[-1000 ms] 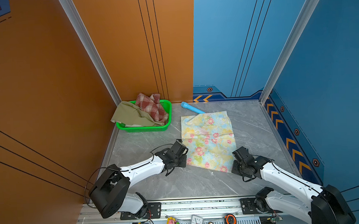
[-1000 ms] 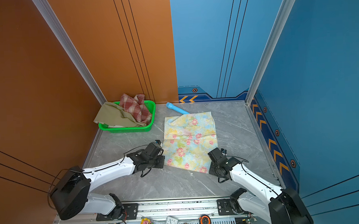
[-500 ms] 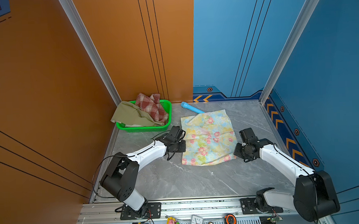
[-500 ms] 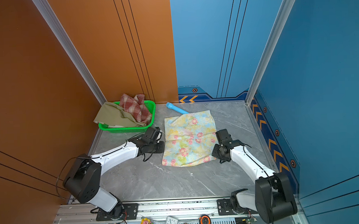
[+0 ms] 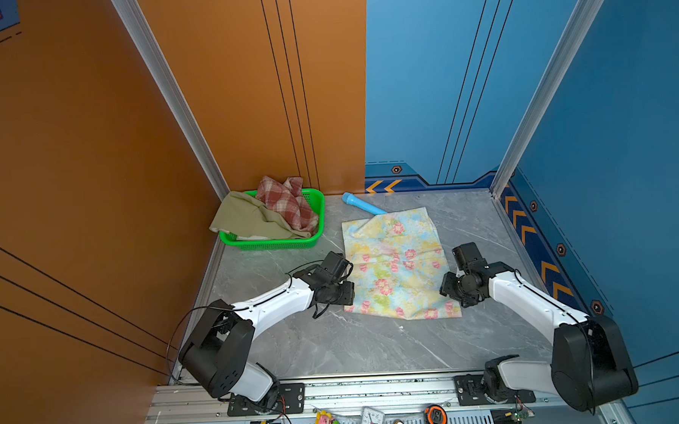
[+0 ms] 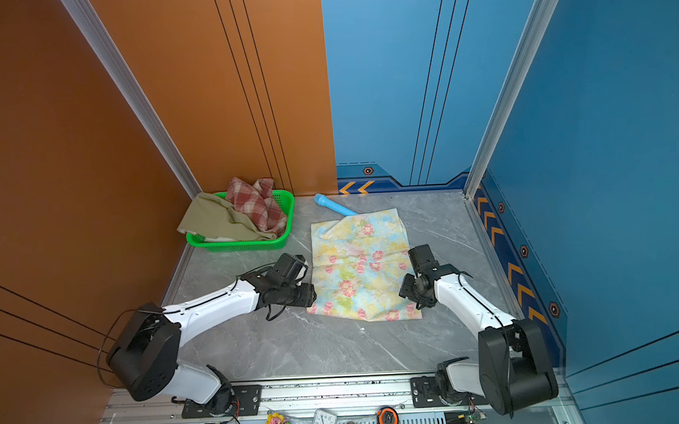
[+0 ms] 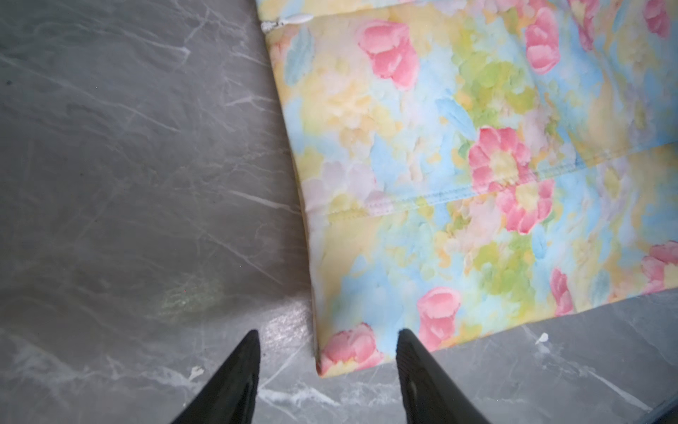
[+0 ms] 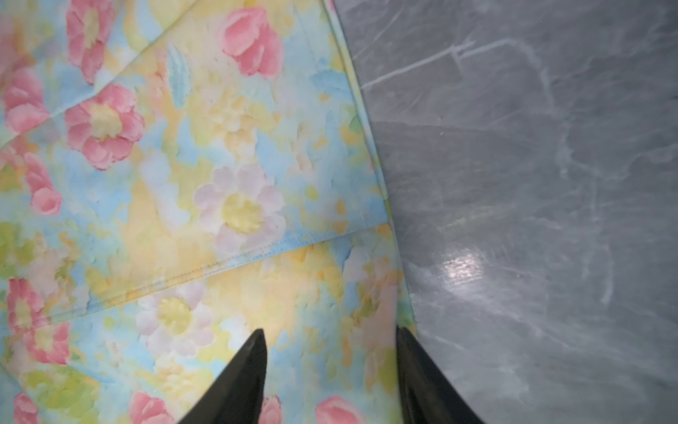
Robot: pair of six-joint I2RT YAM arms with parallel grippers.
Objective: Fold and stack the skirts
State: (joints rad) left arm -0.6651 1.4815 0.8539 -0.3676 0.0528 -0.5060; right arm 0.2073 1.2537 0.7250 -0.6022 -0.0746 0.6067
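- Flanking the floral skirt (image 7: 458, 165) corner, your left gripper (image 7: 327, 332) stands spread.
- Your right gripper (image 8: 329, 330) is spread over its edge.
- The clock (image 5: 372, 421) numerals are too small to read.

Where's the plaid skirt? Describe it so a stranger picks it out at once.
Look to the foot of the orange wall, where a green mesh basket sits. Of the cloths heaped in it, the plaid skirt lies at the back, red-and-cream checked, against the plain olive-green skirt draped over the rim.
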